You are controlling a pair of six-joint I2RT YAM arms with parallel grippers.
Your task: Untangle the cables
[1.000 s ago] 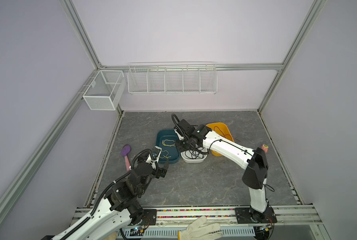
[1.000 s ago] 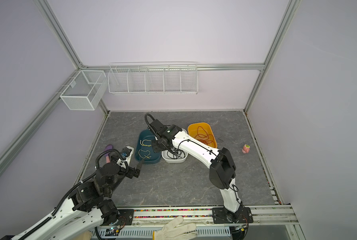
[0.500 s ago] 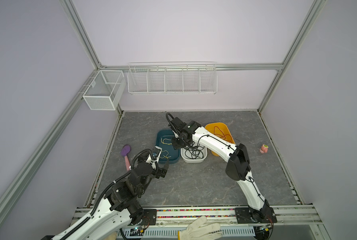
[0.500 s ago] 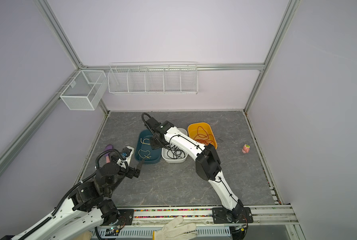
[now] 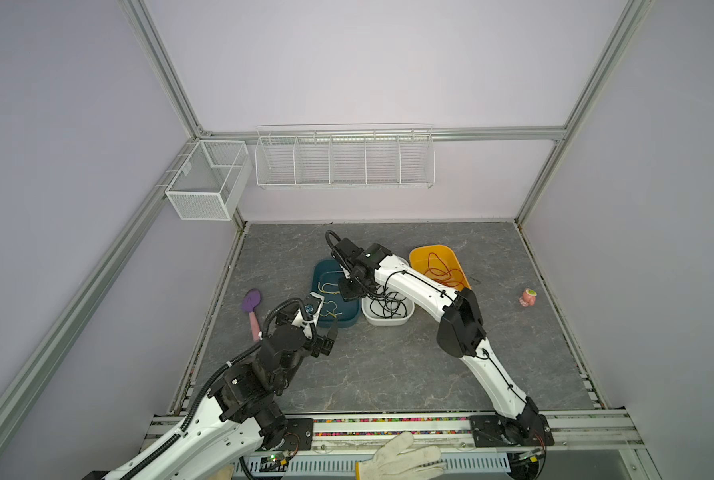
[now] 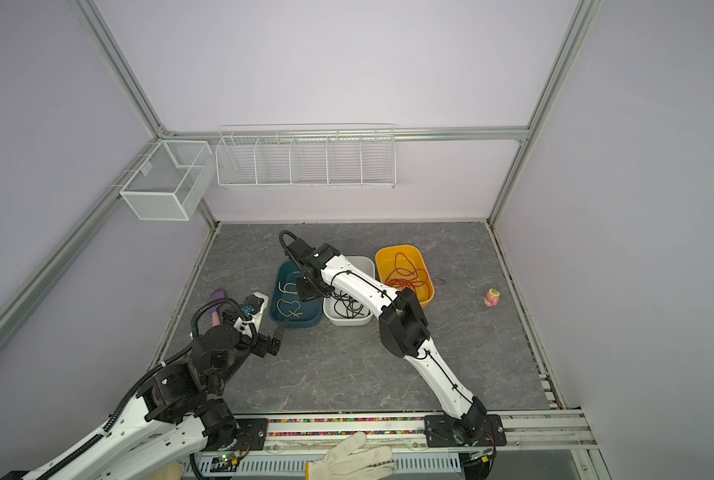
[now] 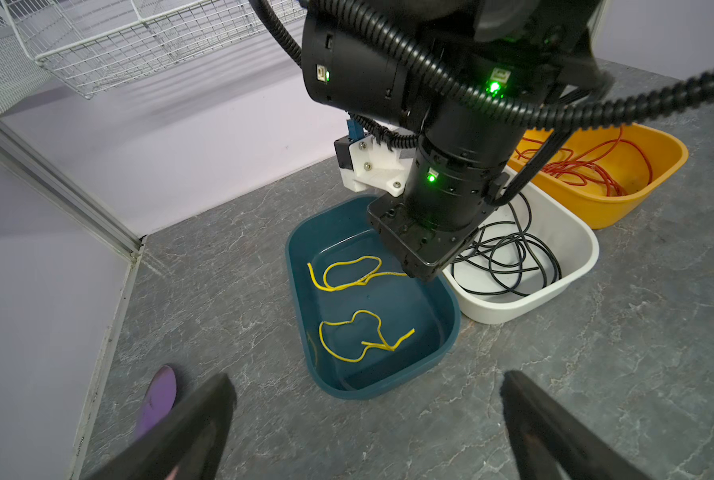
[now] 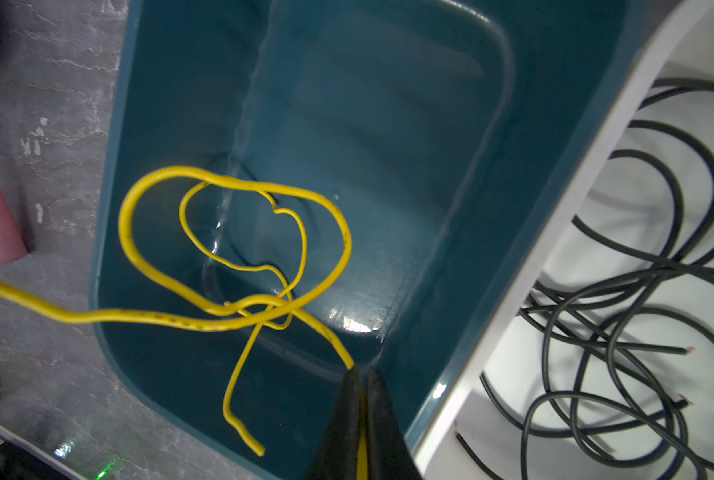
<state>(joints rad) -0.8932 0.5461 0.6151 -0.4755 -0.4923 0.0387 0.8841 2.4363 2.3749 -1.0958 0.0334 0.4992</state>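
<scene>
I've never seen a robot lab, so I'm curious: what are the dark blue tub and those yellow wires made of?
The dark blue tub looks like moulded plastic with a glossy finish: rounded corners, bright reflections on its floor. The yellow wires seem plastic-coated, smooth and faintly shiny, keeping soft bends; their core does not show.

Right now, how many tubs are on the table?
3, in a row in a top view: the teal tub on the left, the white tub in the middle, the orange tub on the right. None seems hidden.

Purple spatula (image 5: 251,300), pink toy (image 5: 528,297), white glove (image 5: 401,459)
</scene>
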